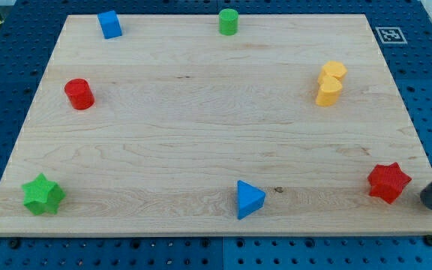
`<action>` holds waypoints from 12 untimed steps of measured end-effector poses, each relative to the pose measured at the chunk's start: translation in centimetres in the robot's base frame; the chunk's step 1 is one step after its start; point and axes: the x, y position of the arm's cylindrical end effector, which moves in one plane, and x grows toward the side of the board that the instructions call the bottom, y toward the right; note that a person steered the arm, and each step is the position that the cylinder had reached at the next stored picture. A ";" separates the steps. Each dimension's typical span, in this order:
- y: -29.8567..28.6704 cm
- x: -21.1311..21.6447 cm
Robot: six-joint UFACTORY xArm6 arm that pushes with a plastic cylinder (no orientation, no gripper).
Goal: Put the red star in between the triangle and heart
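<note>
Red star [388, 182]: near right corner of the tabletop [201, 142], close to the edge.
My tip [431, 199]: just right of it, holding nothing; no end effector.
Risk: an off-centre push spins the star away from the blue triangle [250, 199] and yellow heart [330, 83].
</note>
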 end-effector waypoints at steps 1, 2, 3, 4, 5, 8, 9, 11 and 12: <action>-3.6 -0.5; -4.7 -1.0; -5.2 -1.4; -6.6 -2.1; -6.5 -3.0; -9.8 -4.1; -8.1 -4.5; -9.1 -6.3; -12.4 -7.7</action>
